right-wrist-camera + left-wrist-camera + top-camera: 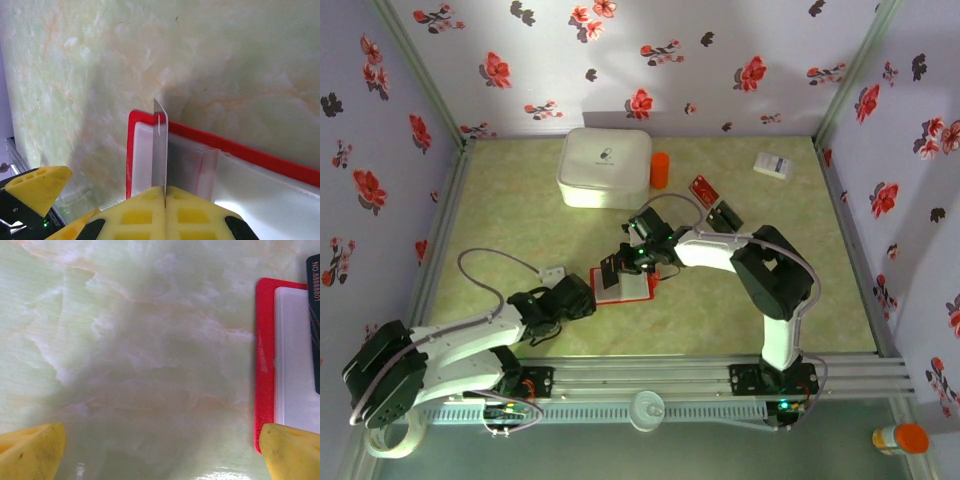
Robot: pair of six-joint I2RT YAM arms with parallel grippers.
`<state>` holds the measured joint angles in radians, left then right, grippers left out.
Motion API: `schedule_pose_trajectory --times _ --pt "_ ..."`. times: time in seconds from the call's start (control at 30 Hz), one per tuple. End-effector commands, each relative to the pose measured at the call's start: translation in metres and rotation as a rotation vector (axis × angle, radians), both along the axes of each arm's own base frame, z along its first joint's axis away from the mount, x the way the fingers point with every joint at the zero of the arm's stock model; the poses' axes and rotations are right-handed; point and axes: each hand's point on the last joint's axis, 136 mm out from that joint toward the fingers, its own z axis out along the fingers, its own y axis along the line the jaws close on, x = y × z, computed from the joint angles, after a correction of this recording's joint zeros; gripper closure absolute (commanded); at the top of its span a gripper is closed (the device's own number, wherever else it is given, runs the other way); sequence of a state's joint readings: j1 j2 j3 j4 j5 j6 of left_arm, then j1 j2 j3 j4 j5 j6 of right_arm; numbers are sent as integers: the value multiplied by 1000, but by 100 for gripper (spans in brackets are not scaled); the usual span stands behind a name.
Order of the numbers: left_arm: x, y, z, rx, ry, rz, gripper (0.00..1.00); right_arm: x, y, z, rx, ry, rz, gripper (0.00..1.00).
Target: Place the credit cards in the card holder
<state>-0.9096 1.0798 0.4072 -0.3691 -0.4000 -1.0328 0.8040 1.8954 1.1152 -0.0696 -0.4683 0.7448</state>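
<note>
1. My right claw is clenched: its two yellow foam pads press flat together on a thin dark plastic card, which I hold on edge.
2. The far end of that card stands over one corner of the flat bright red folding wallet, above its pale whitish inside. I cannot tell whether card and wallet touch.
3. The wallet lies open on the pale green marbled table, about midway across and toward the near edge, between my two claws.
4. My left claw is released, its yellow fingertips spread wide with bare table between them. It sits low just beside the wallet's left border, and one fingertip shows against the red edge. I cannot tell whether it touches.
5. Two more cards lie farther back and to the right, well apart from the wallet: a small red card and, just beside it, a small black card.
6. At the back stand a big white rounded box and an orange cylinder just beside it. A small white box with blue print lies toward the back right corner.
</note>
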Motion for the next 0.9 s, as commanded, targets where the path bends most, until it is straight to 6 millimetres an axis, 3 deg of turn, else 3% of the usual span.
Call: schedule_pose_trajectory --times 0.0,0.27,0.57,0.87 --pt "11 -10 9 1 -22 -24 0 -9 -6 -22 -54 33 -8 100" --pt "19 -25 7 14 -15 -62 0 -10 -8 -26 -54 38 -16 100" --pt "16 -23 -10 40 20 -66 0 -12 -6 -24 -48 43 -13 100" --pt "9 -16 -19 52 42 -52 0 -2 -6 9 -16 -11 -4 100"
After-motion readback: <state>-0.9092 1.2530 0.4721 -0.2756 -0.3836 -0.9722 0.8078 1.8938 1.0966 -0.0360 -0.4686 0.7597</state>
